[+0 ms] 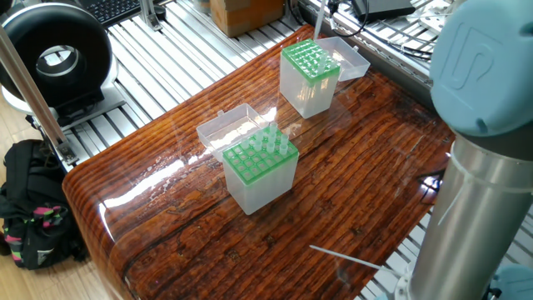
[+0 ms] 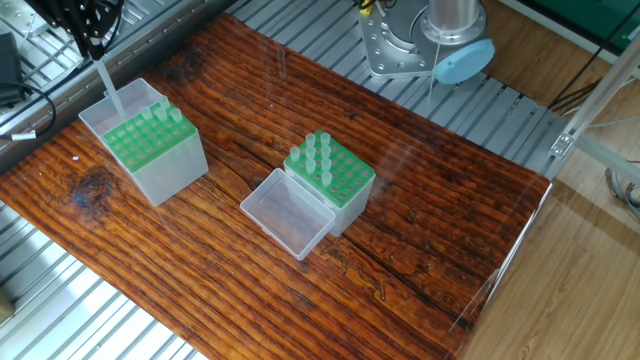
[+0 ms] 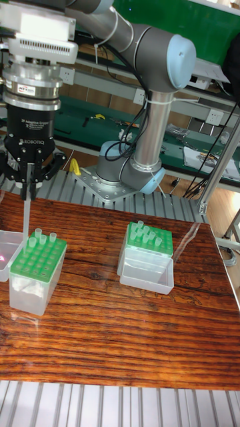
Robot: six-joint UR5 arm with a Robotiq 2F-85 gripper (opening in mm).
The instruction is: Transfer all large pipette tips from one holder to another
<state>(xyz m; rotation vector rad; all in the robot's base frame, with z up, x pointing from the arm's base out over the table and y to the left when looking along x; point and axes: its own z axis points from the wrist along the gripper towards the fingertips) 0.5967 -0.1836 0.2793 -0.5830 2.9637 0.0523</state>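
Gripper (image 3: 27,190) clamped on one tip (image 3: 26,223), held upright above a green-topped holder (image 3: 38,272); second holder (image 3: 148,250) well apart.

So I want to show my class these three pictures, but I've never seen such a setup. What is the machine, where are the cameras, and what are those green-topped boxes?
The machine is a single robot arm bolted behind a wooden table. Two cameras look down at the table from opposite sides; the tall picture faces the arm from the front. On the table stand two clear boxes with green tops full of holes: one holder under the hand, the other holder nearer the middle, each with its clear lid open beside it. Both hold a few pipette tips, slim whitish plastic tubes. The hand is shut on one tip, hanging upright over the first holder.
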